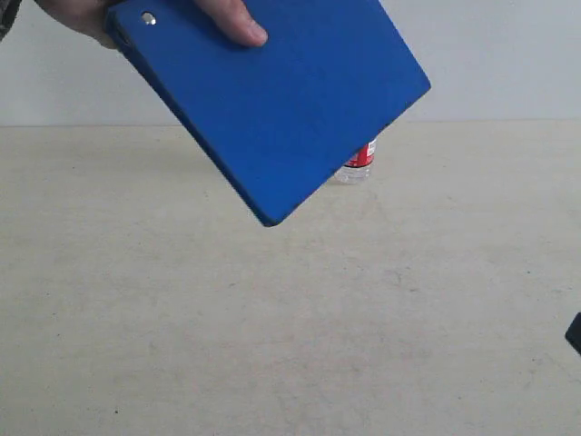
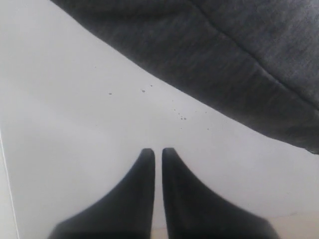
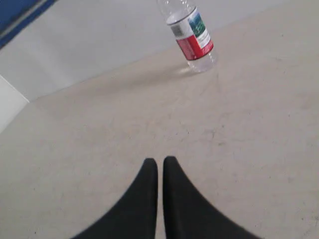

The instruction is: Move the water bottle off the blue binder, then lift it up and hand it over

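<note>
A person's hand [image 1: 231, 23] holds the blue binder [image 1: 281, 100] tilted in the air above the table, one silver rivet [image 1: 148, 18] showing near its top edge. Behind it the water bottle [image 1: 359, 162] stands on the table, mostly hidden; only its red label and clear base show. The right wrist view shows the bottle [image 3: 192, 37] upright, cap out of frame, well ahead of my right gripper [image 3: 160, 163], which is shut and empty. My left gripper [image 2: 158, 152] is also shut on nothing, facing a pale surface.
The beige table [image 1: 272, 318] spreads across the front. A grey wall runs behind it. Dark grey cloth [image 2: 224, 59], the person's clothing, fills the top of the left wrist view. A black piece [image 1: 574, 334] pokes in at the right edge of the exterior view.
</note>
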